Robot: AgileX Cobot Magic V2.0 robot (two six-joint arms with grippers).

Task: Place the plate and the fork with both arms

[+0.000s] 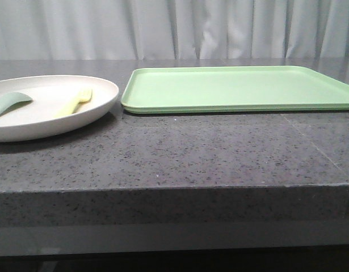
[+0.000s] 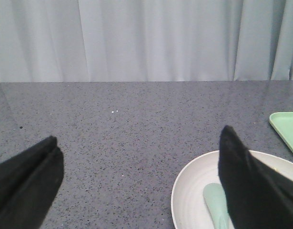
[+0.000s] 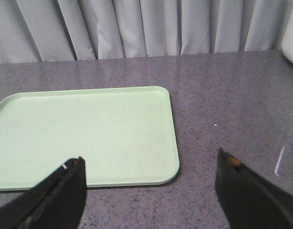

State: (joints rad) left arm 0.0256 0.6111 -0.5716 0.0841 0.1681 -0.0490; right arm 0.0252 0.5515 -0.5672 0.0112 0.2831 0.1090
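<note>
A dark speckled counter carries a light-green tray and, just left of it, the cream plate. In the plate lie a muted-green spoon and the pale-yellow fork, side by side. The left gripper and right gripper hover with jaws spread wide, grasping nothing.

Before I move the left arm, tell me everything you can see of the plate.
The plate is large, round and shallow, cream-white with a raised rim, matte like plastic. It sits flat on the grey speckled table, left of the green tray, with a narrow gap between them. A pale-yellow fork and a muted-green spoon lie inside it. Neither gripper touches it.
</note>
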